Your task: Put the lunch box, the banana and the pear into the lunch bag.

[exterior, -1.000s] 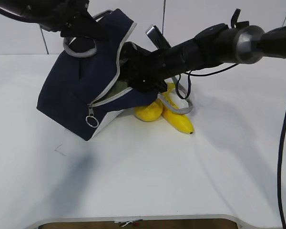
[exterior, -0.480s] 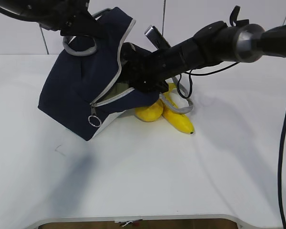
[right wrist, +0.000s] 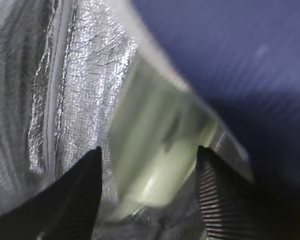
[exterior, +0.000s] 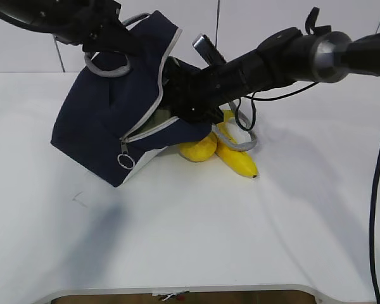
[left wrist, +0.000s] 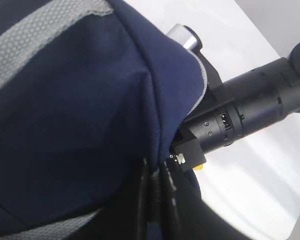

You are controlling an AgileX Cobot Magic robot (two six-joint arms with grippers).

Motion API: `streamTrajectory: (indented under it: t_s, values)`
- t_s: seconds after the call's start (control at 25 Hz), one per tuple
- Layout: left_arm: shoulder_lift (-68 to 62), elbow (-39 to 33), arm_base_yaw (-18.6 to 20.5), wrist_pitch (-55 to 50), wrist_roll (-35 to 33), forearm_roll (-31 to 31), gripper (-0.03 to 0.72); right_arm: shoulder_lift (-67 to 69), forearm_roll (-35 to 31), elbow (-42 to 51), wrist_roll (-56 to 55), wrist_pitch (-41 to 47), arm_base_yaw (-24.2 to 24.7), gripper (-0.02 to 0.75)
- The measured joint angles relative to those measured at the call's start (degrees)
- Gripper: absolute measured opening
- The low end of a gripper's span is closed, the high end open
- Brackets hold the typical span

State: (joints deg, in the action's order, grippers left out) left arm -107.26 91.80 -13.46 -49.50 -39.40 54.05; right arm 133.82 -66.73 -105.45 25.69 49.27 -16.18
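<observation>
Lunch box (right wrist: 160, 150) in lunch bag (exterior: 107, 126) btwn parted right gripper (right wrist: 147, 192) jaws, no contact visible; left gripper (exterior: 111, 38) clamped on bag top.

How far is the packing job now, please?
Done: the lunch box is inside the lunch bag, against its silver lining. In hand: the right end effector straddles the box inside the bag, while the left end effector holds up the bag's top. Left: the pear and banana lie on the table.
</observation>
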Motion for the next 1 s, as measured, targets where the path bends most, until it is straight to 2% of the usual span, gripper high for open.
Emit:
streamTrajectory:
  t_s: [0.2,0.48,0.72,0.88,1.0]
  values:
    - [0.0,0.0,0.0,0.0,0.0,0.0,0.013,0.0,-0.4,-0.1,-0.2,1.0,0.0,0.479]
    - [0.0,0.0,0.0,0.0,0.0,0.0,0.013,0.0,-0.6,-0.2,-0.2,1.9,0.0,0.489]
    - [0.0,0.0,0.0,0.0,0.0,0.3,0.013,0.3,0.1,-1.4,2.8,6.7,0.4,0.490]
    - [0.0,0.0,0.0,0.0,0.0,1.4,0.013,1.1,6.0,-5.6,1.9,11.0,0.6,0.491]
    - [0.0,0.0,0.0,0.0,0.0,1.6,0.013,1.4,14.7,-9.9,-2.3,14.3,0.6,0.494]
